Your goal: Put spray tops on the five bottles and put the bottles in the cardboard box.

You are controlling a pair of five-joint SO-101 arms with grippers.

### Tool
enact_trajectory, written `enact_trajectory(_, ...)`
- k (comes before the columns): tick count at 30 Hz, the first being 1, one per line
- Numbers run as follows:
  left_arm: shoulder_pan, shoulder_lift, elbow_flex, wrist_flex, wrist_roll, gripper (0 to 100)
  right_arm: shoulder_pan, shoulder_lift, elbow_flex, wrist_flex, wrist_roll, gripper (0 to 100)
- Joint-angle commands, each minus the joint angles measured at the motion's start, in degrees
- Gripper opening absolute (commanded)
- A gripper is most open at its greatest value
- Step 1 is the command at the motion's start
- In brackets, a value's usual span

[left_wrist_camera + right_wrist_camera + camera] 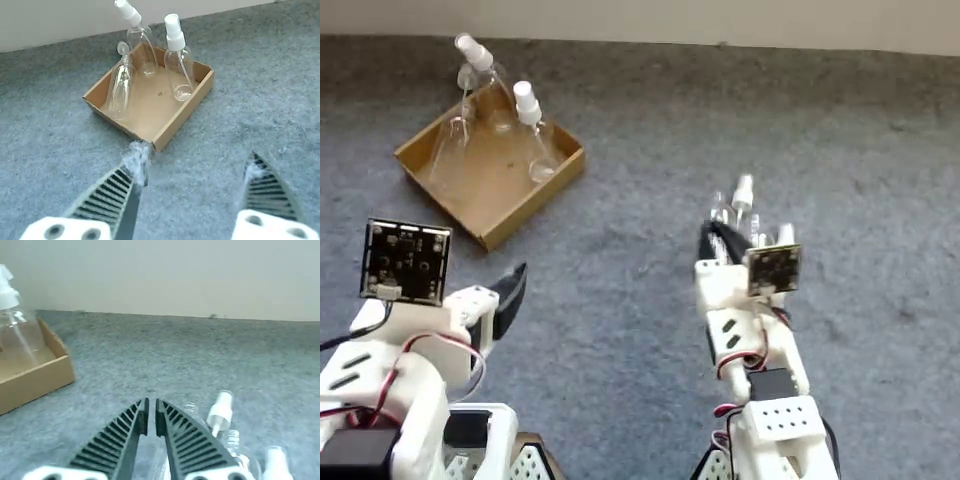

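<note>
The cardboard box (488, 165) (150, 102) lies at the far left of the grey carpet. Three clear bottles lean inside it. Two of them carry white spray tops (525, 100) (172, 30); the third bottle (120, 85) leans at the box's left side. My left gripper (195, 170) (512, 285) is open, short of the box's near corner, with nothing between its fingers. My right gripper (151, 417) (715, 240) is shut on nothing. Just beyond and beside it lie clear bottles (725, 212) (232, 442) and white spray tops (743, 192) (220, 412).
A pale wall (175, 275) runs along the far edge of the carpet. Open carpet (650, 180) lies between the box and the loose bottles, and more to the far right (880, 170).
</note>
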Motion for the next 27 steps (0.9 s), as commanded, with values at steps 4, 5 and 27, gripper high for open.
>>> enact_trajectory(4,1.0,0.1,-3.9,3.2,-0.8,27,9.9,-0.7,4.1,-0.2,-0.2,3.0)
enact_trajectory(5,1.0,0.1,-4.3,3.2,-0.8,27,11.1,-0.7,3.6,-0.4,-0.9,3.0)
enact_trajectory(27,1.0,3.9,-7.8,9.6,-0.9,27,31.4,-0.3,-38.2,46.7,-6.4,3.3)
